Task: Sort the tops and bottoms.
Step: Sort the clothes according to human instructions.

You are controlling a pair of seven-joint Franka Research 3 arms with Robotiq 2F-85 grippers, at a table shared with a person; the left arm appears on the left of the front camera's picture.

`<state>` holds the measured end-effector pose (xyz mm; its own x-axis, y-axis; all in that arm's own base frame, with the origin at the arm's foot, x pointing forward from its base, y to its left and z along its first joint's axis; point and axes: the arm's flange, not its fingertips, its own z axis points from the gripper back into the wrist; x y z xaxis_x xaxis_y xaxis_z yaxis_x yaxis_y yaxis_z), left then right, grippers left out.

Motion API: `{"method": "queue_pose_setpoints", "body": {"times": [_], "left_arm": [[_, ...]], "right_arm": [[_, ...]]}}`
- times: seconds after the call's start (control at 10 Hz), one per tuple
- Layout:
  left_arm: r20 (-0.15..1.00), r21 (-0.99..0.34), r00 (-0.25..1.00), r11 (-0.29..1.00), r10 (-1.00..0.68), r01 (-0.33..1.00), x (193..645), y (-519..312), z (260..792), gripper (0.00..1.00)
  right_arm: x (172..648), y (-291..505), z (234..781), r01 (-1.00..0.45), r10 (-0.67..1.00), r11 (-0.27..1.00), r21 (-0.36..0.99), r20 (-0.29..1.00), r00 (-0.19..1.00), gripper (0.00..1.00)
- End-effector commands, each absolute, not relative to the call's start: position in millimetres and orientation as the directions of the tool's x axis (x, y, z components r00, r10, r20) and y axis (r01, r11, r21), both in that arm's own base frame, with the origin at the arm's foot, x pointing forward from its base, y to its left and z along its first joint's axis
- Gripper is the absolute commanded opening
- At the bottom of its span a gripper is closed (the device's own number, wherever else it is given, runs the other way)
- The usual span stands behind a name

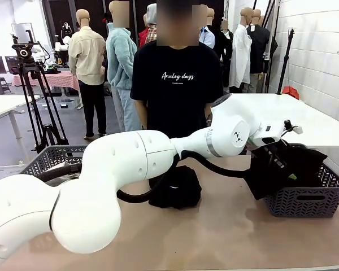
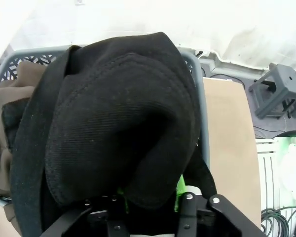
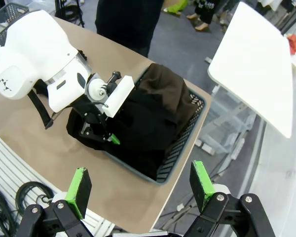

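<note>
Left tool point(image 2: 150, 190), out at the right edge of the tabletop point(image 1: 226, 226), is clamped on a black garment point(image 2: 118, 113) that drapes over the near rim of the grey basket point(image 1: 305, 199) standing there. Dark brown trousers point(image 3: 163, 89) lie inside that basket. A second black garment point(image 1: 175, 189) sits bunched mid-tabletop, in front of the person point(image 1: 175, 84). Right tool point(image 3: 140, 187) hangs off to the side of the basket, fingers spread wide and holding nothing.

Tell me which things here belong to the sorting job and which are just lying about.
Job: held black garment in the left hand, brown trousers in the right basket, loose black garment on the table, left basket.
Lying about: camera tripod, white side table, floor cables.
</note>
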<state>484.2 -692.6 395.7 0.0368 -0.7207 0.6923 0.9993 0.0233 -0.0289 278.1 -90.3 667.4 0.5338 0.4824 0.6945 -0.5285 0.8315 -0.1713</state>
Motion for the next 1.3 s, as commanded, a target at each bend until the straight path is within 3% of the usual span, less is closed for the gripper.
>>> {"method": "queue_pose_setpoints", "body": {"times": [0.0, 0.6, 0.9, 1.1, 1.2], "left_arm": [[0.708, -0.009, 0.006, 0.000, -0.706, 1.000, 581, -810, 419, 1.00], [0.717, 0.005, 0.024, 0.040, -0.697, 0.999, 586, -796, 470, 1.00], [0.735, 0.086, -0.026, 0.055, -0.678, 0.995, 587, -786, 515, 1.00], [0.763, 0.021, 0.022, 0.059, -0.646, 0.998, 578, -779, 519, 1.00], [0.759, 0.065, -0.008, 0.063, -0.651, 0.996, 496, -671, 490, 1.00]], "right_arm": [[278, -90, 667, -0.521, 0.480, 0.837, -0.170, 0.685, 0.548, 1.00], [278, -90, 667, -0.521, 0.480, 0.837, -0.170, 0.685, 0.548, 1.00], [278, -90, 667, -0.521, 0.480, 0.837, -0.170, 0.685, 0.548, 1.00], [278, -90, 667, -0.521, 0.480, 0.837, -0.170, 0.685, 0.548, 1.00], [278, -90, 667, -0.521, 0.480, 0.837, -0.170, 0.685, 0.548, 1.00]]}}
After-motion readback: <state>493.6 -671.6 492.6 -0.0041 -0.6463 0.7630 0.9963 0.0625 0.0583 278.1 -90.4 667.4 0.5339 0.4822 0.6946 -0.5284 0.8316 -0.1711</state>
